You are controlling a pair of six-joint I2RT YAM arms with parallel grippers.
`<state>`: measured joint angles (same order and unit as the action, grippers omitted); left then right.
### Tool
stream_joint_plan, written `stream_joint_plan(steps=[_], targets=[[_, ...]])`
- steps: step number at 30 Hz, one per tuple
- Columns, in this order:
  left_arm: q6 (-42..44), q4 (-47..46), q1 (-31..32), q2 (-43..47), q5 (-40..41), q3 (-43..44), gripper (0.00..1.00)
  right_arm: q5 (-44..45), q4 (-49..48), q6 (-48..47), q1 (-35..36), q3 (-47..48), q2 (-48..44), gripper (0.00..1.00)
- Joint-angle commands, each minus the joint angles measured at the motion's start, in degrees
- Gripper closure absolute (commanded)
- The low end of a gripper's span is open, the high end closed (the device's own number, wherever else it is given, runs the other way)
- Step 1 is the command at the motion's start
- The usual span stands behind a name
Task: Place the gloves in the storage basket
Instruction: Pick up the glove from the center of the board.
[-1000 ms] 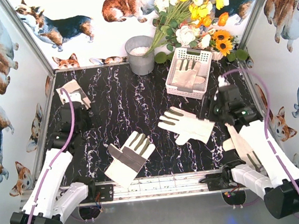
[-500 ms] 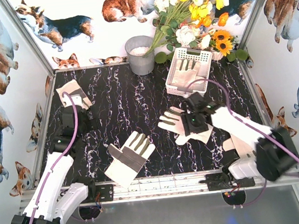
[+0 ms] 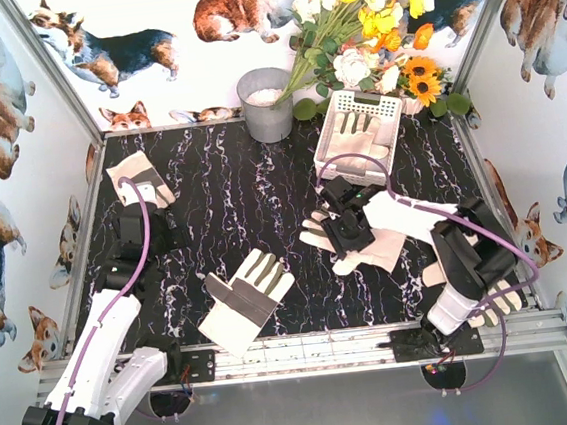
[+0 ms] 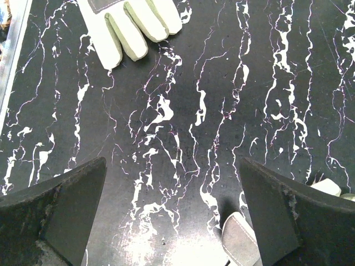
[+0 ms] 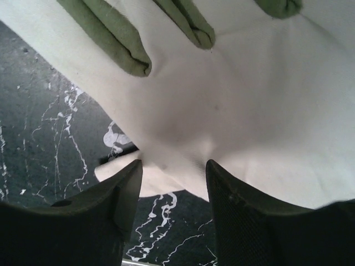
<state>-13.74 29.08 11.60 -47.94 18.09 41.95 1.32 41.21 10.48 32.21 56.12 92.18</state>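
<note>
Top external: shows the right gripper (image 3: 347,230) down on the middle glove (image 3: 382,245), just right of centre on the black marbled tabletop (image 3: 261,189). Right wrist: finds that glove (image 5: 249,100) pale, with greenish-grey finger panels, fabric puckered between the two fingers (image 5: 125,194), set a narrow gap apart; cannot tell whether clamped or merely astride. Back in the overhead view, places the left gripper (image 3: 143,218) near the far-left glove (image 3: 139,176), apart from it. Left wrist: confirms fingers (image 4: 66,205) spread wide over bare tabletop, with that glove's fingertips (image 4: 138,27) ahead. Shows the front glove (image 3: 247,298) flat near the rail (image 3: 307,349), between the arms. Finds the fourth glove (image 3: 355,140) already lying in the white storage basket (image 3: 379,105) at back right, beside the flowers (image 3: 366,24), grey metal bucket (image 3: 266,104) to its left.
</note>
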Motion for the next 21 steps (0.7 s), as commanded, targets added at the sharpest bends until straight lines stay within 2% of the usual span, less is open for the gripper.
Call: stream_joint_plan(steps=[1, 7, 9, 12, 16, 21], targets=[[-0.58, -1.09, -0.87, 0.2, 0.95, -0.3, 0.0, 0.56, -2.68, -2.1, 0.44, 3.79, 2.68, 0.51], [-0.59, -1.18, -0.87, 0.0, 0.9, -0.34, 0.0, -0.67, -2.84, -2.5, 0.75, 4.89, 5.11, 0.65], [-0.55, -1.19, -0.87, 0.03, 1.05, -0.36, 0.0, -1.4, -2.86, -2.65, 0.75, 4.96, 5.36, 0.76], [-0.49, -1.16, -0.87, 0.25, 1.08, -0.32, 0.0, -3.15, -2.55, -2.81, 0.75, 5.11, 4.53, 1.0], [-0.54, -1.61, -0.85, 1.53, 0.1, -0.81, 0.0, -8.0, -0.6, -2.44, 0.71, 6.2, 1.29, 1.0], [1.31, -3.89, -0.86, 4.47, -8.09, -1.6, 0.0, -22.12, 2.78, -2.34, -0.16, 8.64, -5.48, 1.0]])
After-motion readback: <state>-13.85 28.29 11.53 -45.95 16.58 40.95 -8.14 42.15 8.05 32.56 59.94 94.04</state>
